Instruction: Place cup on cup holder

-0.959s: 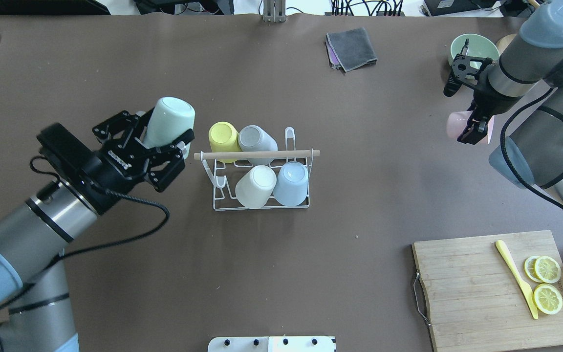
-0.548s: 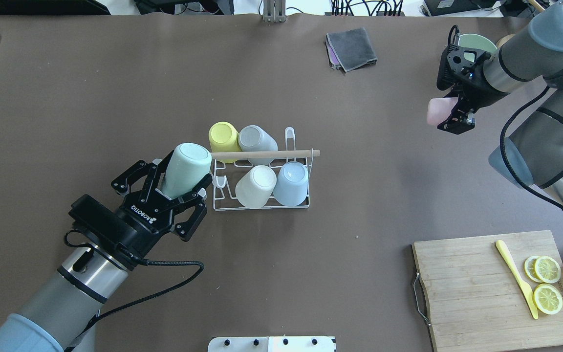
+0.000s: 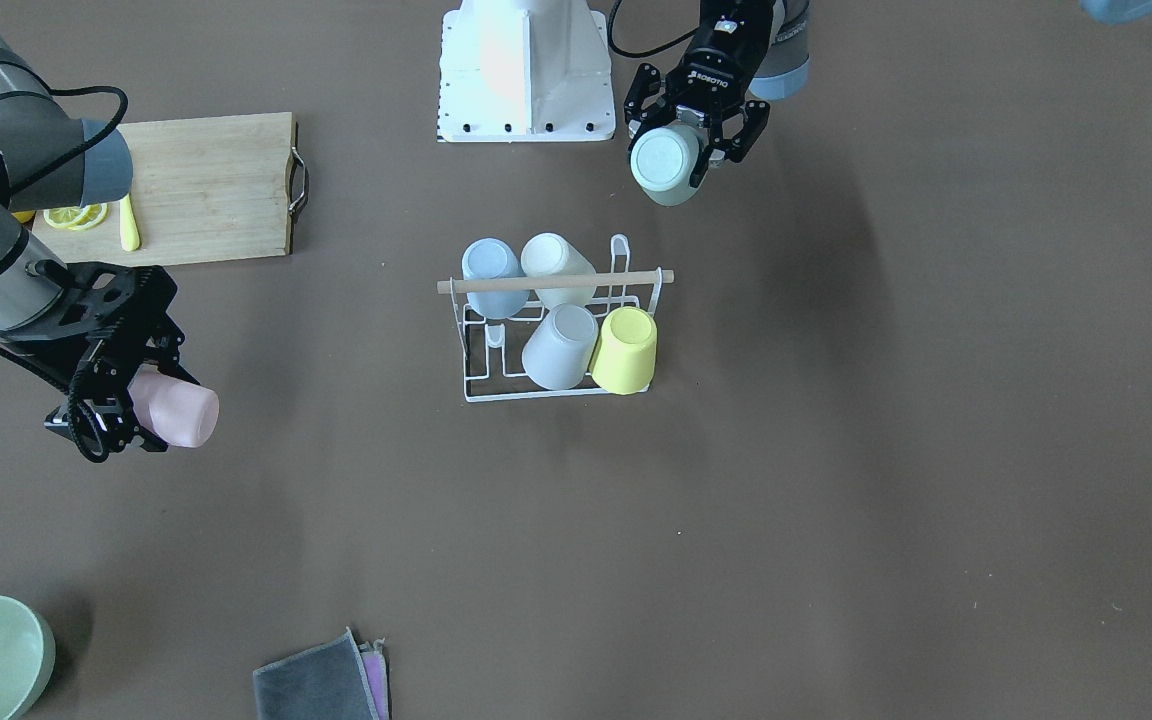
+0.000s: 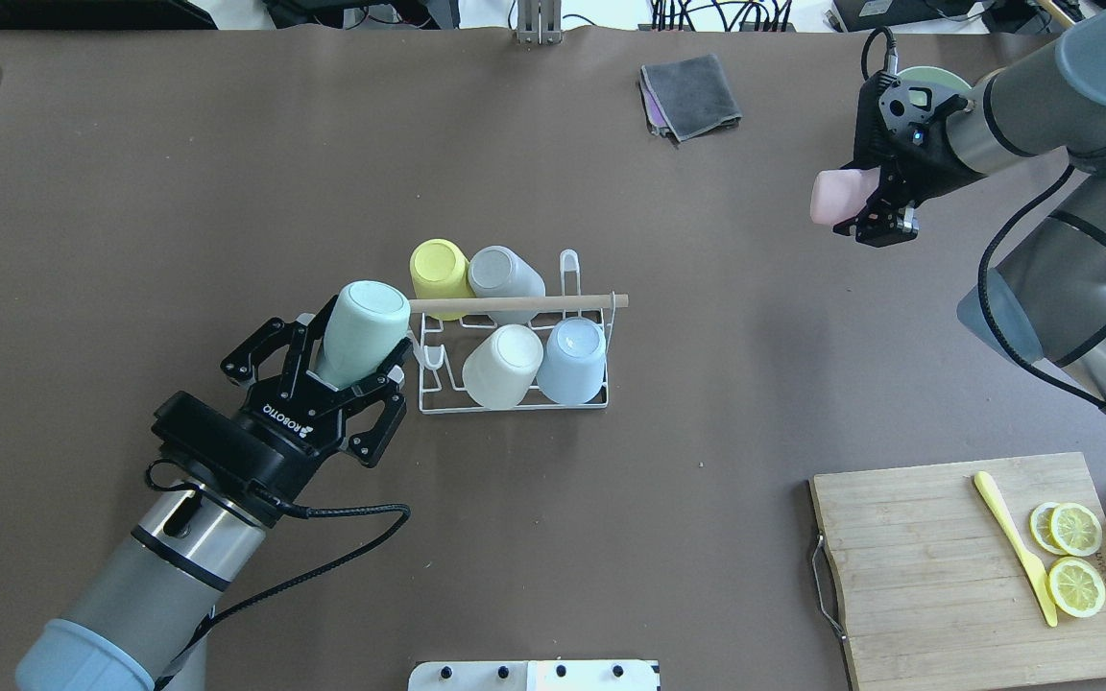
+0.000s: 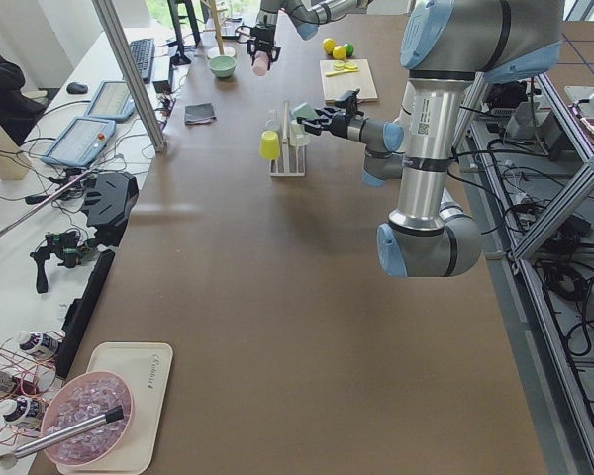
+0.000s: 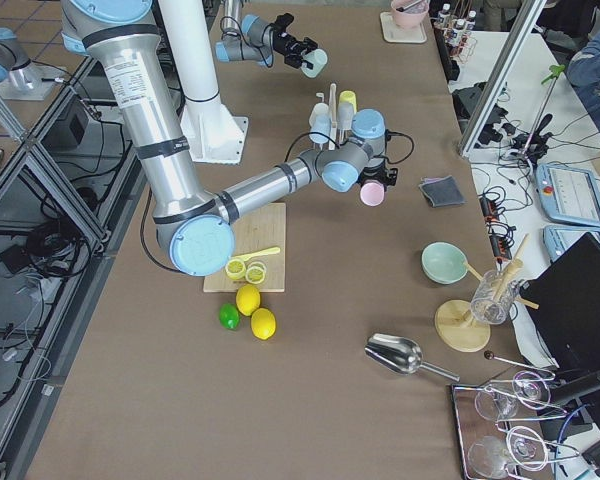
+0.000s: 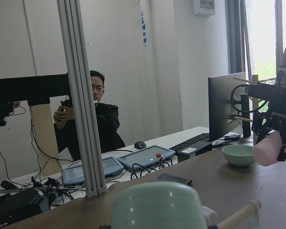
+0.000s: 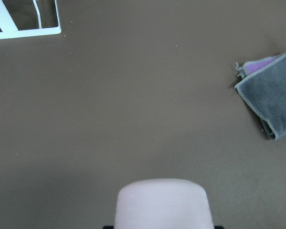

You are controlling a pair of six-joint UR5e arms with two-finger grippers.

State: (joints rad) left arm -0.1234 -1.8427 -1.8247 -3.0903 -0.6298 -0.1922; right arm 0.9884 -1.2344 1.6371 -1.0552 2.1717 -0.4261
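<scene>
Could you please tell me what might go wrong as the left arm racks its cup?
The mint cup in the left gripper sits at the end of the wooden rod; it could knock the rod and shove the cup holder. The free prong stands close beside the cream cup, so a finger may bump that cup.

Mint cup point(image 4: 366, 331) swung to cup holder point(image 4: 524, 303); pink cup point(image 4: 833, 197) inward
</scene>
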